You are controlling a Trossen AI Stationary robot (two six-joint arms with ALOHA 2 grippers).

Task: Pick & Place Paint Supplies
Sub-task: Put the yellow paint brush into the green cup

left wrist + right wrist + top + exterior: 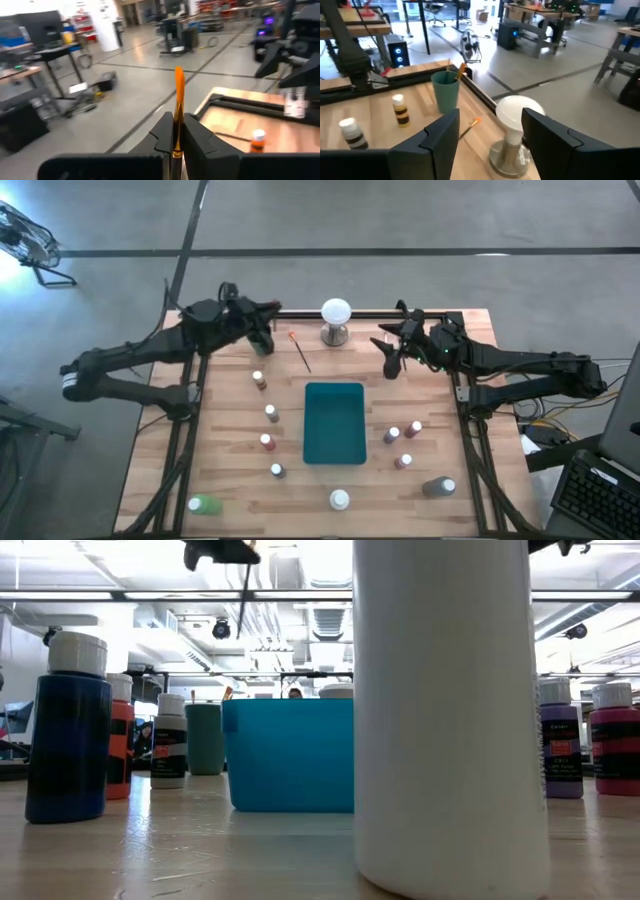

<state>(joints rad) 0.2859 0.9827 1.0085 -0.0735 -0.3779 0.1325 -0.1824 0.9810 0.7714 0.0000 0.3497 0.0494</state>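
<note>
White bottle fills low view. Left tool at 11 o'clock pinches brush over green cup; right tool spread, empty, at 1 o'clock. Thin handle could slip, missing cup.

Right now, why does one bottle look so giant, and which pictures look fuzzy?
In the low view the white bottle stands right against the camera, so it fills the picture and looks soft; ceiling lights glare behind it. In the left wrist view the room is smeared, and the brush between the left gripper fingers looks sharp.
</note>
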